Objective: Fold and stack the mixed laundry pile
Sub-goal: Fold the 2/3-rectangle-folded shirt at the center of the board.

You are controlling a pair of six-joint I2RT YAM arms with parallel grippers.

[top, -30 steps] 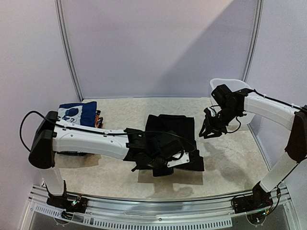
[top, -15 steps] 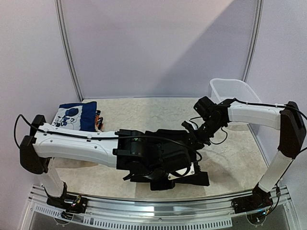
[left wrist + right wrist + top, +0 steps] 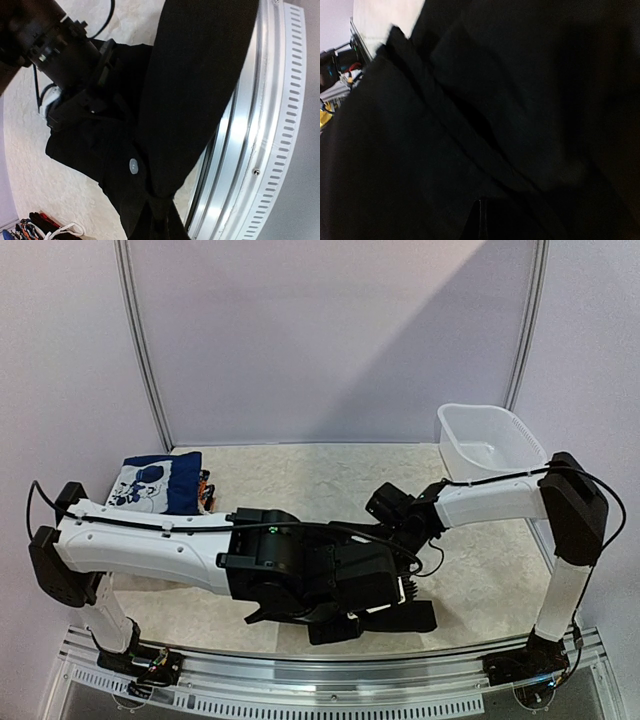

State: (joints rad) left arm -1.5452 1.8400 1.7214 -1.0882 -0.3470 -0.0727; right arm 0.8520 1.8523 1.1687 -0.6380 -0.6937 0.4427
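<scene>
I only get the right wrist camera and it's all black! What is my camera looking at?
Observer: The top view shows the right gripper down on a black garment in the middle of the table.
Operator: Is the other arm helping?
Observer: Yes. In the left wrist view the left gripper is shut on a fold of that garment, held up near the front rail.
Operator: Where's the other laundry?
Observer: A blue cartoon-print garment lies folded at the back left of the table.
</scene>
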